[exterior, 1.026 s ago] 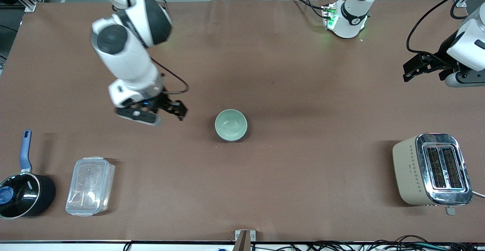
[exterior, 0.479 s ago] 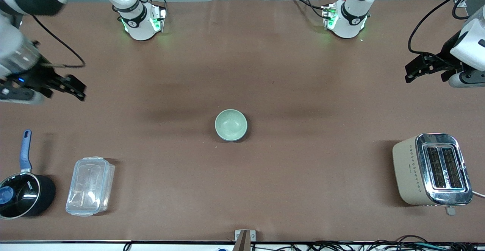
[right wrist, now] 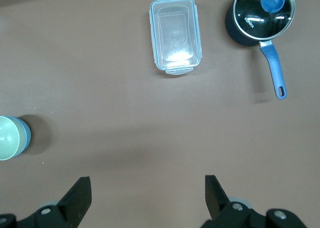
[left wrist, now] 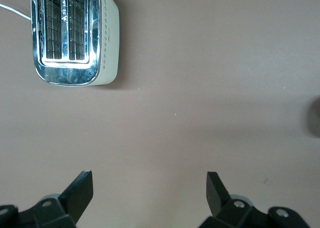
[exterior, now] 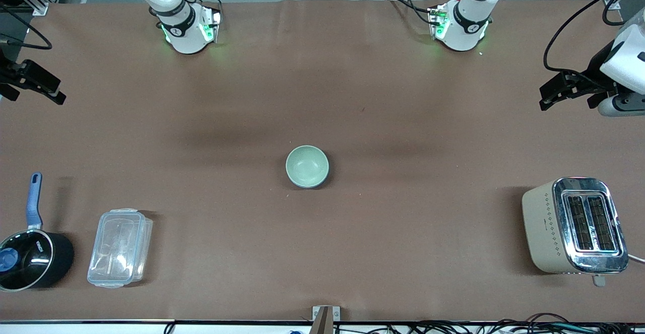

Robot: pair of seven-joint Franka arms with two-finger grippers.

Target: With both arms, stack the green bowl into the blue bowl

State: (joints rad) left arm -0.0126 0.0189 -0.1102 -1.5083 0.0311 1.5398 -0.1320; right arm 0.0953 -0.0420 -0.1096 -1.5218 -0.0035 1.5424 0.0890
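Observation:
The pale green bowl [exterior: 307, 165] sits in the middle of the brown table, nested inside the blue bowl [exterior: 323, 181], of which only a thin outer edge shows. In the right wrist view the green bowl [right wrist: 7, 138] sits in the blue bowl [right wrist: 27, 136] at the picture's edge. My right gripper [exterior: 35, 83] is open and empty, up over the table's edge at the right arm's end; it also shows in its wrist view [right wrist: 147, 188]. My left gripper [exterior: 557, 94] is open and empty, up over the left arm's end; it also shows in its wrist view [left wrist: 150, 185].
A cream toaster [exterior: 574, 225] stands near the front camera at the left arm's end, also in the left wrist view [left wrist: 75, 35]. A black saucepan with blue handle [exterior: 30, 258] and a clear lidded container [exterior: 120, 247] sit at the right arm's end.
My right arm has swung away from beside the bowls out to its own end of the table. The left gripper has barely moved. The bowls have not moved.

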